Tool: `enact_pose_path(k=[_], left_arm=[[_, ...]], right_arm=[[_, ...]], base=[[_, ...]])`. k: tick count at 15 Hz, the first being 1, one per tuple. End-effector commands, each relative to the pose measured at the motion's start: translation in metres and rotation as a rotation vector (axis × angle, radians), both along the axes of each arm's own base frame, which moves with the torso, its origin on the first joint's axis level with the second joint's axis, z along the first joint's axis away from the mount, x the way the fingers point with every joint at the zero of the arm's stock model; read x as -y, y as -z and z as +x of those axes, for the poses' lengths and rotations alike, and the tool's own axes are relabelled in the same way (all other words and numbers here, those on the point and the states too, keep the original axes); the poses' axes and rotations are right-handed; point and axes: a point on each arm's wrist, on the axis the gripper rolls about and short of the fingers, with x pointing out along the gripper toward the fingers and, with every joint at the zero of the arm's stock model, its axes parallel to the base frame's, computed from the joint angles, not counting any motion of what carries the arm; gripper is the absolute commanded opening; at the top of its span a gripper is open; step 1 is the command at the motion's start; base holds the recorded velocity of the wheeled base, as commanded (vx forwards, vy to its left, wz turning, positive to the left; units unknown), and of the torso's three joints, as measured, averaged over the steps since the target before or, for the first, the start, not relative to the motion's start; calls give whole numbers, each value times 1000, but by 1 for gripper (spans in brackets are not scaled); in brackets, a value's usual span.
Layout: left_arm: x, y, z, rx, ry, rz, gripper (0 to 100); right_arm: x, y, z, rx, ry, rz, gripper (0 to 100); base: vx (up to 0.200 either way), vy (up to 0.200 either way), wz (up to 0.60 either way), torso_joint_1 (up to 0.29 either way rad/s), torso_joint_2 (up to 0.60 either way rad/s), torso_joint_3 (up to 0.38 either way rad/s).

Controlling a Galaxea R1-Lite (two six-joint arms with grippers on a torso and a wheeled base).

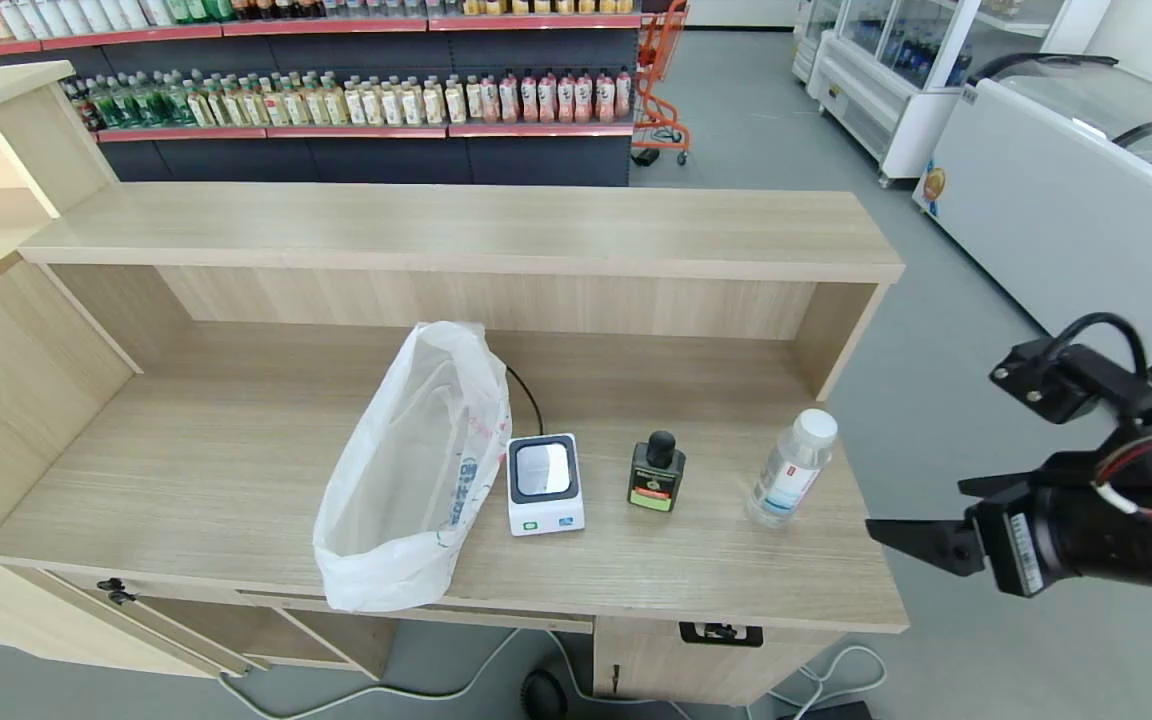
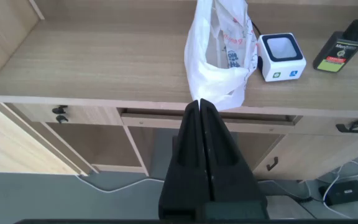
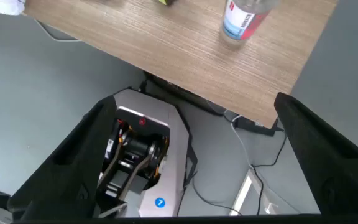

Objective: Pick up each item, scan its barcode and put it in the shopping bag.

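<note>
At the right end of the counter point(image 1: 636, 575), the clear bottle point(image 1: 791, 468) stands upright, so we want our wide-open right gripper point(image 1: 916, 506) level around its middle, while our left gripper point(image 2: 201, 102) hangs shut.

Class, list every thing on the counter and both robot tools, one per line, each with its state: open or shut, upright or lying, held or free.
Shopping bag: standing on the counter, mouth open.
Scanner: flat, window facing up, cable attached.
Dark bottle: upright, cap on, free.
Clear bottle: upright, white cap on, free.
Left tool: shut, holding nothing.
Right tool: open, holding nothing.
</note>
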Motion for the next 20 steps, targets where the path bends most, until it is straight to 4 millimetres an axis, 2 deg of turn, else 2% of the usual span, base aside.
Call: enact_pose_path(k=[1,5,9,13,20], left_arm=[[0,0,0,1,-1,0,0],[0,0,0,1,1,0,0],[0,0,0,0,1,0,0],[0,0,0,0,1,0,0],[0,0,0,0,-1,0,0]], right_arm=[[-22,45,26,-116,-39,-56,100],[-41,77,58,-129,-27,-94,100],[-73,96,89,-66,-62,-87,100],[-101,106,113,22,-105,-48,100],[-116,115,144,141,-150,-92,100]], base=[[0,0,0,0,0,0],[0,0,0,0,0,0],[0,0,0,0,0,0],[0,0,0,0,0,0],[0,0,0,0,0,0]])
